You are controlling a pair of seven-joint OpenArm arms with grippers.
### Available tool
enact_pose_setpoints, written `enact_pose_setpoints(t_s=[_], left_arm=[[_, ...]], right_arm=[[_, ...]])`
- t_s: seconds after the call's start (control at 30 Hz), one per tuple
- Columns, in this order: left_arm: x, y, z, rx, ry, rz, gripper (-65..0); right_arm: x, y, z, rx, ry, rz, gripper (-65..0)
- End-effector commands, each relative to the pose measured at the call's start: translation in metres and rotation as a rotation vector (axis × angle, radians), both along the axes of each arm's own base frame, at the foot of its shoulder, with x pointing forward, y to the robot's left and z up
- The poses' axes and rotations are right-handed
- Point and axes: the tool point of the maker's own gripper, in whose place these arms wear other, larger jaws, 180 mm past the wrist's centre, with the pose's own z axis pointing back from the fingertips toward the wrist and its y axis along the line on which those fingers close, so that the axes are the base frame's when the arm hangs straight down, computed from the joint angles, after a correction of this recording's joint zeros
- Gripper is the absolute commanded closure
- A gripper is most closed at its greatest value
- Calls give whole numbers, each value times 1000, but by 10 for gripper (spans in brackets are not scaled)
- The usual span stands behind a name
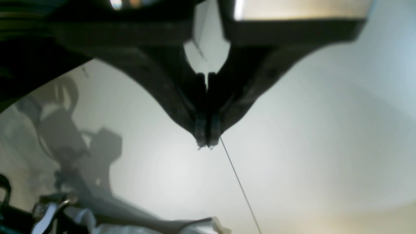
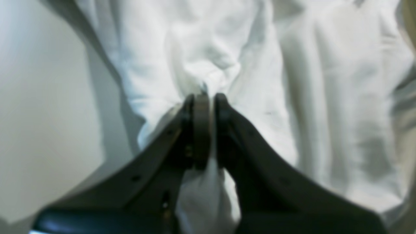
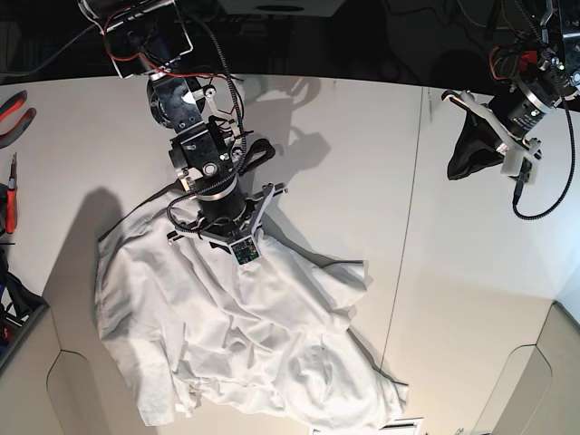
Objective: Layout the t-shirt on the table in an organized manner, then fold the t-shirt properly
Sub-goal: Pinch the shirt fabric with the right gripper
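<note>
The white t-shirt (image 3: 254, 335) lies crumpled and wrinkled on the table (image 3: 353, 154), spread from the middle toward the front. My right gripper (image 3: 216, 228) is down at the shirt's back edge. In the right wrist view, the gripper (image 2: 208, 97) is shut on a bunched fold of the shirt (image 2: 325, 81). My left gripper (image 3: 460, 163) hangs above bare table at the back right, far from the shirt. In the left wrist view, the gripper (image 1: 206, 144) is shut and empty, with an edge of the shirt (image 1: 156, 226) at the bottom.
A thin dark seam (image 3: 404, 245) runs front to back across the table, right of the shirt. Red-handled pliers (image 3: 14, 104) and other tools lie at the left edge. Rounded cut-outs sit at the front left corner (image 3: 59, 372) and front right corner (image 3: 530, 372). Cables hang behind the table's back edge.
</note>
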Motion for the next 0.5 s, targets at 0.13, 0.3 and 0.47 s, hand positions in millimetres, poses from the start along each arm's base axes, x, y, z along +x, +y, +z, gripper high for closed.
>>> enact_pose_setpoints(t_s=[0.13,0.3,0.47], left_arm=[[4,1,11,-10,-38,-5,0],[4,1,11,-10,-38,-5,0],[6,1,12,-11,-43,-5,0]], right_arm=[[-7,3,52,49,-107,-3,0],[-30,-9,69,18,-85,36,0],[-47,-13,67,-8,-49,76,0]])
